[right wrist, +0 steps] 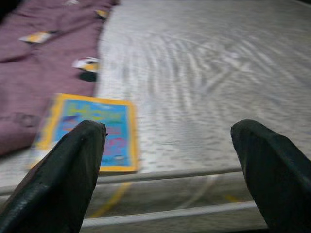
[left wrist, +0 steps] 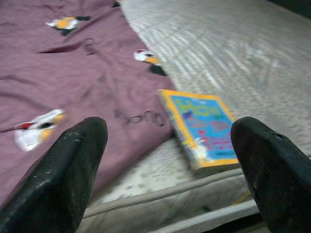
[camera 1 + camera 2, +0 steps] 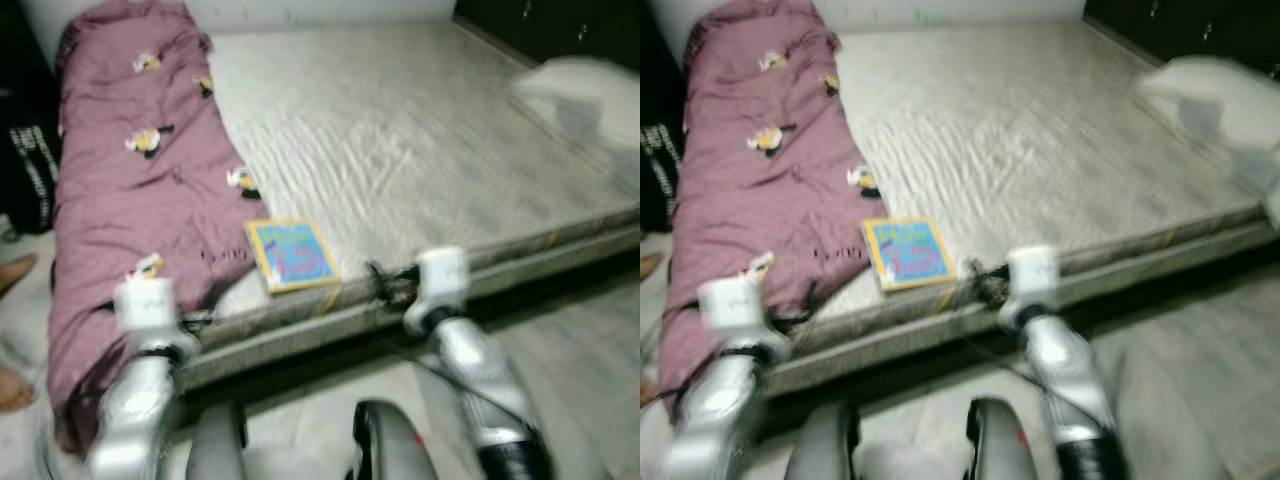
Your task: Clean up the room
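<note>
A bare grey mattress (image 3: 420, 150) is seen ahead, and everything is placed from it. Along its left side a maroon blanket (image 3: 130, 200) printed with small cartoon birds is spread, running from the head end down past the near edge, where it hangs over. A book (image 3: 291, 254) with a yellow border and a blue cover is lying flat on the mattress right at the near edge, just beside the blanket's inner hem; whether the two touch cannot be told through the blur. At the mattress's right side a white pillow (image 3: 580, 90) is seen, blurred.

The left claw (image 2: 165, 160) is held in front of the mattress's near edge, its two black fingers (image 2: 63, 170) spread wide apart with nothing between them; through the gap the blanket and the book are framed. The right claw (image 1: 167, 165) is likewise held at the near edge, to the right of the book, fingers parted wide and empty, with the book lying beyond its fingers. Both silver arms are raised toward the mattress edge from the pale floor (image 3: 580, 350). At the far left, beyond the blanket, a person's bare feet (image 3: 15, 390) are glimpsed on the floor.
</note>
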`<state>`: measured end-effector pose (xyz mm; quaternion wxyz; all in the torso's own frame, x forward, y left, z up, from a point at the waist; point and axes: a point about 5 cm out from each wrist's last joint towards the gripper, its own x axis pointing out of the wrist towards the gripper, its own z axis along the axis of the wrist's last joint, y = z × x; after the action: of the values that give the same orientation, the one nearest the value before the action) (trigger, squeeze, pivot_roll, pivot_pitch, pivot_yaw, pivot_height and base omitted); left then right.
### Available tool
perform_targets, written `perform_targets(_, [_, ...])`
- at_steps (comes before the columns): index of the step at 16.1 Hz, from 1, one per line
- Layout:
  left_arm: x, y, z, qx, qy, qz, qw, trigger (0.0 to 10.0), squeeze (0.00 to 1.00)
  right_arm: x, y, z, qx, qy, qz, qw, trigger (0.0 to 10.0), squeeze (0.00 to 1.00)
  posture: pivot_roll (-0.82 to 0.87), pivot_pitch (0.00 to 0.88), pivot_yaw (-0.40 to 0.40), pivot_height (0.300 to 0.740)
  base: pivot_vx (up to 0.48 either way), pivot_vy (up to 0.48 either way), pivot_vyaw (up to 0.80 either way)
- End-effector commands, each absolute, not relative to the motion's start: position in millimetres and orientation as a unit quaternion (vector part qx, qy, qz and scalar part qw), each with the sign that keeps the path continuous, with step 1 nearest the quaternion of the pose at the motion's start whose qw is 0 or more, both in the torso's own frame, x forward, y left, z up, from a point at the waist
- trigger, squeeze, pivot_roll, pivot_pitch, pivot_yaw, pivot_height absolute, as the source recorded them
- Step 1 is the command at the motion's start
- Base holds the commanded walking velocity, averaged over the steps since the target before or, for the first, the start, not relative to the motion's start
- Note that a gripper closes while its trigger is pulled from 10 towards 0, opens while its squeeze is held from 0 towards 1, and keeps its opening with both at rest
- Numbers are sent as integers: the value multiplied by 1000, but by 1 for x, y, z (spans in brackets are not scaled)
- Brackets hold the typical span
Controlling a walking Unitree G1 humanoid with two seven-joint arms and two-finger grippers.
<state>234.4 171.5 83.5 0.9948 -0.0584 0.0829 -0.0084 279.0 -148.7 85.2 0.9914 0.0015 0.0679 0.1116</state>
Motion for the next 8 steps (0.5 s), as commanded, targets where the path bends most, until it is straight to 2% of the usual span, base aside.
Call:
perform_targets(1, [232,183,83,-48,88,8,995,10000,0,282,-138,91,10,57,125,991,10000,0,-14,63,-36,610,401,0,0])
perform_targets(6, [232,183,82,-51,91,6,995,10000,0,281,-139,91,11,58,124,991,10000,0,-15,67,-36,610,382,0,0])
perform_targets(8, [233,185,81,-43,98,19,994,10000,0,281,-139,91,12,58,123,991,10000,0,-17,70,-36,610,135,0,0])
